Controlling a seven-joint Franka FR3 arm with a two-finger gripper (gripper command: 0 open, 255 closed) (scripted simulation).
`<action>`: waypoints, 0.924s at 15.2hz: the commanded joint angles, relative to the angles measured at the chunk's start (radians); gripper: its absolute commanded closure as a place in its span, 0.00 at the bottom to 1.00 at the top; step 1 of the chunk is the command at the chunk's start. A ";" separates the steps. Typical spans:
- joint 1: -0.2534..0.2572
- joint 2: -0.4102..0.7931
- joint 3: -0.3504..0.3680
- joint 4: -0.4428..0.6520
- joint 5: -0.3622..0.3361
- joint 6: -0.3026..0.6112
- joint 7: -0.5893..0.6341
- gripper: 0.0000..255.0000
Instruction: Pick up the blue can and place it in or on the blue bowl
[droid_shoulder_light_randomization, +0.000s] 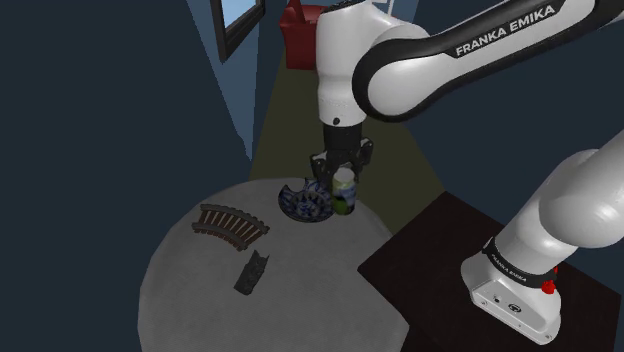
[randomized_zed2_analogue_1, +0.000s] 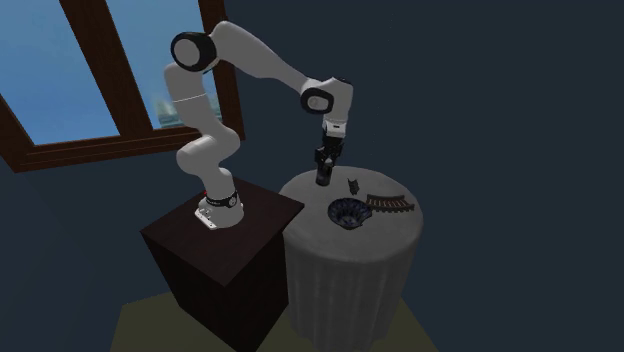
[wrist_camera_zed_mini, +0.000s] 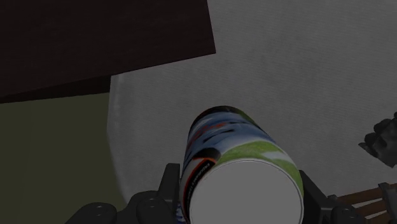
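Near the edge of the round grey desk (droid_shoulder_light_randomization: 180, 290), the white arm (droid_shoulder_light_randomization: 400, 60) points its black tool (droid_shoulder_light_randomization: 340, 178) straight down. The tool is pinching the can (droid_shoulder_light_randomization: 345, 190). One black finger (wrist_camera_zed_mini: 170, 184) presses on each side of it, and they are spread just as wide as the can. The can stands up straight in the grip. It has a plain grey top and a label with blue, white and green on it. I cannot tell if its bottom touches the desk.

The bowl (droid_shoulder_light_randomization: 303, 203) sits on the desk close by, on the shoulder view's left of the can. It is dark blue with a pattern, and the can is not in it. Further to that view's left lies a bent brown track (droid_shoulder_light_randomization: 232, 222), and below that a small dark thing (droid_shoulder_light_randomization: 252, 272). The arm's dark stand (droid_shoulder_light_randomization: 420, 270) is right next to the desk.
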 joint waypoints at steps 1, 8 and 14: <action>-0.026 0.066 -0.006 0.072 -0.045 -0.014 0.001 1.00; -0.074 0.293 -0.036 0.346 -0.187 -0.096 -0.001 1.00; -0.071 0.353 -0.044 0.350 -0.222 -0.049 0.012 1.00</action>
